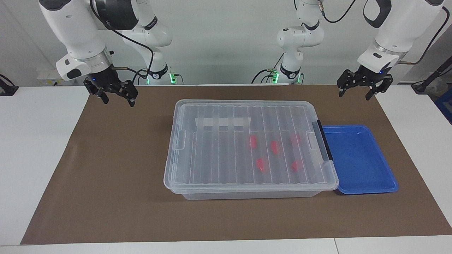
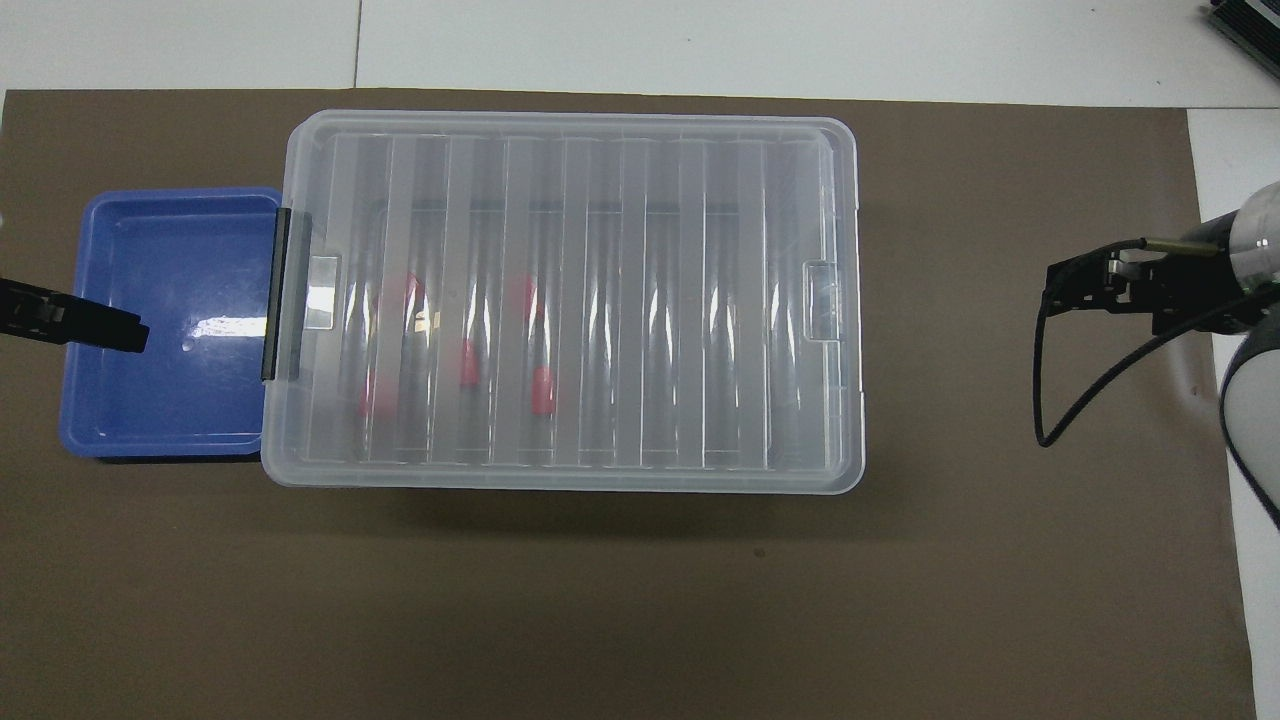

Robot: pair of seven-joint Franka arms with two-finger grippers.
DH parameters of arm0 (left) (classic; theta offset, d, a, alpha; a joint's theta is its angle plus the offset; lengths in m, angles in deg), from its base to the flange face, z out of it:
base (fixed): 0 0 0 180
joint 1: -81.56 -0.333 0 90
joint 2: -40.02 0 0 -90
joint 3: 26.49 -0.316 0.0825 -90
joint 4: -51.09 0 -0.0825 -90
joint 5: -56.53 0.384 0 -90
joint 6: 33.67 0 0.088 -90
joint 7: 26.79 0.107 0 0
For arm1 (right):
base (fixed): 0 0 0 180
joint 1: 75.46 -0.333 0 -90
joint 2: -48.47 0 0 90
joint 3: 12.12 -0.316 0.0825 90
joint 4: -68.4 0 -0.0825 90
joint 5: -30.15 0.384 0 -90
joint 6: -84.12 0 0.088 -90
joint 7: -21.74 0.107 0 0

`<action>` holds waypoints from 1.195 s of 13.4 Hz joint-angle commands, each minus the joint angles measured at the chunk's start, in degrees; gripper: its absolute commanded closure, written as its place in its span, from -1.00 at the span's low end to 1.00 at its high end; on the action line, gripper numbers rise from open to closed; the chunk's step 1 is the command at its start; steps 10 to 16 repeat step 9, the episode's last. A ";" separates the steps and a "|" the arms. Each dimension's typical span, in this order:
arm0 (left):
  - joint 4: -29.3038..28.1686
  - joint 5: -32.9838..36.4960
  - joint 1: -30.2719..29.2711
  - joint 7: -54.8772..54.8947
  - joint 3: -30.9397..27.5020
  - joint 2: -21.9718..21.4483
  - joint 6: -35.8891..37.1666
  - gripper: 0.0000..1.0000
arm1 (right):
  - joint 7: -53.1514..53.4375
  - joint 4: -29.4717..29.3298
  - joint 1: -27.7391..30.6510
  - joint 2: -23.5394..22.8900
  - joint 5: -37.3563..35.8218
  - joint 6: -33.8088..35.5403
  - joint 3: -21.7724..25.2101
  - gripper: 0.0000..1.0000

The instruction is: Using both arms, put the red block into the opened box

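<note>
The clear box (image 1: 247,192) (image 2: 840,300) stands in the middle of the brown mat, its ribbed lid (image 1: 219,151) lying flat on top. Several red blocks (image 1: 274,147) (image 2: 468,362) show through the lid, inside the box toward the end with the dark handle bar (image 1: 324,140). My left gripper (image 1: 354,96) (image 2: 110,330) hangs open and empty above the mat at the left arm's end; from overhead it overlaps the blue tray. My right gripper (image 1: 118,103) hangs open and empty above the mat at the right arm's end, well clear of the box.
An empty blue tray (image 1: 385,183) (image 2: 90,420) sits against the box's handle end, toward the left arm's end of the table. The brown mat (image 1: 106,183) covers most of the white table.
</note>
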 commanded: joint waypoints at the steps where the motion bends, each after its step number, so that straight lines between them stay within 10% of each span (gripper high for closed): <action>1: -2.31 -0.91 -0.21 -0.20 -0.13 -1.91 -1.21 -1.00 | 1.16 2.03 -0.31 1.55 -0.29 -0.42 -0.42 -1.00; 16: -2.31 -0.91 -0.21 -0.20 -0.13 -1.91 -1.21 -1.00 | 1.07 2.03 -0.93 1.55 -0.64 -0.77 -0.42 -1.00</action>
